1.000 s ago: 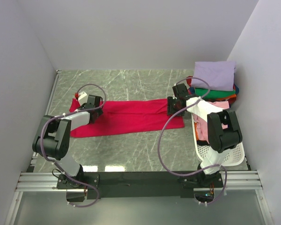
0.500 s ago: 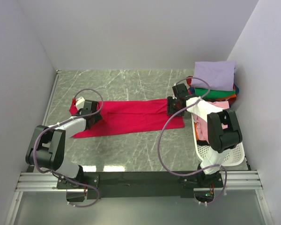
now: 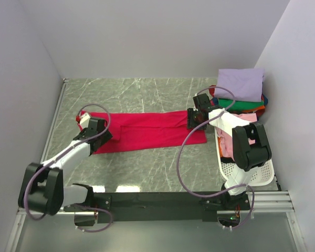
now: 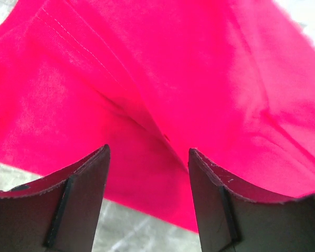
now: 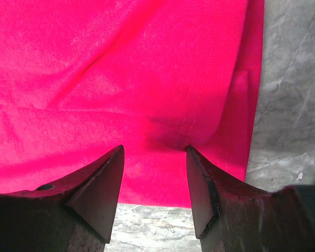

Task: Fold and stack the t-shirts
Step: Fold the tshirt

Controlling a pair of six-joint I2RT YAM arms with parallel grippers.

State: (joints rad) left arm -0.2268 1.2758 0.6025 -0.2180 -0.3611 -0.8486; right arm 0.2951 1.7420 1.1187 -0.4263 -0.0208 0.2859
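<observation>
Spread apart, the left jaws hover just above the left end of the crimson t-shirt (image 3: pixel 147 130). The left wrist view shows both dark fingers (image 4: pixel 79 205) with an open gap between them, and a soft ridge of red cloth (image 4: pixel 147 79) runs down into that gap. The right jaws are likewise spread, set on the shirt's right end. In the right wrist view the cloth (image 5: pixel 121 63) puckers slightly between the fingertips (image 5: pixel 89 199), just beside a stitched seam and close to the edge of the cloth, where the grey marbled counter (image 5: pixel 289 105) shows.

The shirt lies flat near the middle of the counter (image 3: pixel 147 92), folded into a long narrow band. Its long axis runs from the left edge towards the right edge, and its left end sits slightly nearer the front. It cannot be told which end is the collar. A faint rectangular fold outline shows in the left half of the band.

In the far right corner a stack holds a lavender t-shirt (image 3: pixel 240 84) on top and a green t-shirt (image 3: pixel 236 104) under it, with slivers of blue (image 3: pixel 264 98) and orange (image 3: pixel 257 109) at its right side. Along the right edge stands a white basket (image 3: pixel 247 176) with pink cloth (image 3: pixel 228 144) in it, partly hidden by the right arm (image 3: pixel 249 144).
</observation>
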